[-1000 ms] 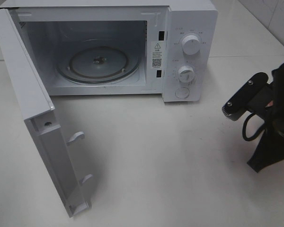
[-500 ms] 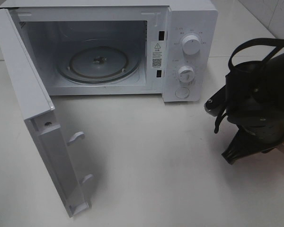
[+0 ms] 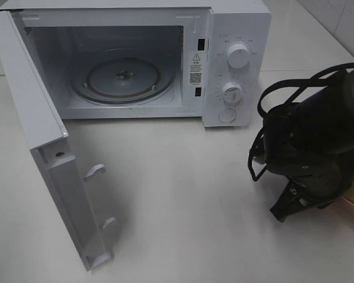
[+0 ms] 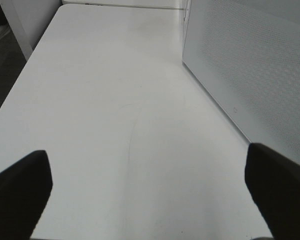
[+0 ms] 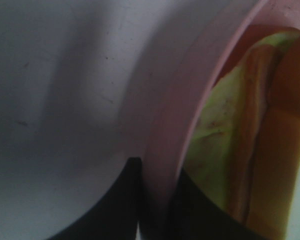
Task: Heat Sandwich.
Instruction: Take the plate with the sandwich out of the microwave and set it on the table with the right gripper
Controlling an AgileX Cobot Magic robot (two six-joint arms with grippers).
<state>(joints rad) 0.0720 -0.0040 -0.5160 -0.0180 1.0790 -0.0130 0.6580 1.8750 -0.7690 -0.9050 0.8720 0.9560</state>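
Your right gripper (image 5: 155, 200) has its fingers clamped on the plate (image 5: 165, 125) rim; the sandwich (image 5: 240, 140) lies just inside, lower right. Your left gripper (image 4: 150, 185) is spread wide.

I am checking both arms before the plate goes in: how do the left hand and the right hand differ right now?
The left hand is spread open over bare table beside the microwave; the right hand has its two fingers on either side of the pink plate's rim. The left hand carries nothing, while the right hand's plate bears the sandwich. Both have dark fingers.
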